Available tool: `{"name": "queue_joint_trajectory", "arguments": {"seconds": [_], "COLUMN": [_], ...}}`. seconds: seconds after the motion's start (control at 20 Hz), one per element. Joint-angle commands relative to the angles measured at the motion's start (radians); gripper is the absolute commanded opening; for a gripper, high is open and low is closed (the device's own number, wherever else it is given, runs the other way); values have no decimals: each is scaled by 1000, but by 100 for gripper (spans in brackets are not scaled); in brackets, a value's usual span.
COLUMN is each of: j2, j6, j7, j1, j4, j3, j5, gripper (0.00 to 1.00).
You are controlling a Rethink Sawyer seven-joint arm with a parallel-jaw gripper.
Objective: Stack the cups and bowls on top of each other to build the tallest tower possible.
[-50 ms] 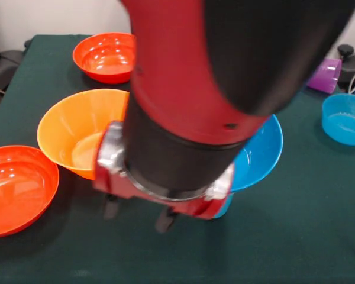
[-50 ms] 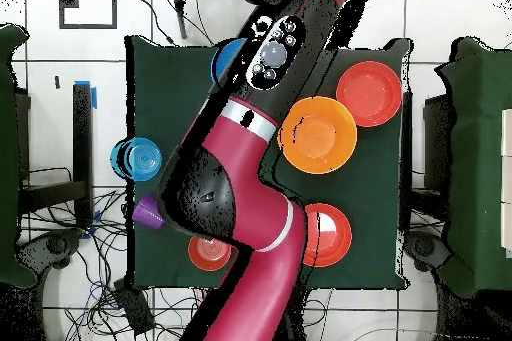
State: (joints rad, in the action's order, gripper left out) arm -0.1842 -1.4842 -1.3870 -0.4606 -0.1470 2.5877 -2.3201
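Low over the green table [image 1: 296, 236], the Sawyer's gripper [image 1: 139, 214] hung just beside a large blue bowl [image 1: 261, 155] — its fingers were spread and holding nothing. Alongside sat a yellow-orange bowl [image 1: 71, 133] and a red-orange one [image 1: 15, 186]; farther off, another red-orange bowl [image 1: 104, 57], a small blue bowl [image 1: 345, 120] and a tipped purple cup [image 1: 325, 76]. Glossy, stiff, thin-walled plastic — likely light and slippery, best pinched at the rim.
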Motion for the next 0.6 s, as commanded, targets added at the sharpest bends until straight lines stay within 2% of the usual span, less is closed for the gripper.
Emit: {"name": "queue_joint_trajectory", "arguments": {"seconds": [0.05, 0.35, 0.45, 0.6], "j2": [27, 32, 26, 17], "j6": [78, 129, 158, 156], "j7": [348, 407, 435, 448], "j1": [-18, -35, -40, -42], "j4": [45, 39, 38, 32], "j3": [185, 200, 191, 163], "j5": [-67, -74, -58, 15], "gripper": [100, 100, 100, 100]}}
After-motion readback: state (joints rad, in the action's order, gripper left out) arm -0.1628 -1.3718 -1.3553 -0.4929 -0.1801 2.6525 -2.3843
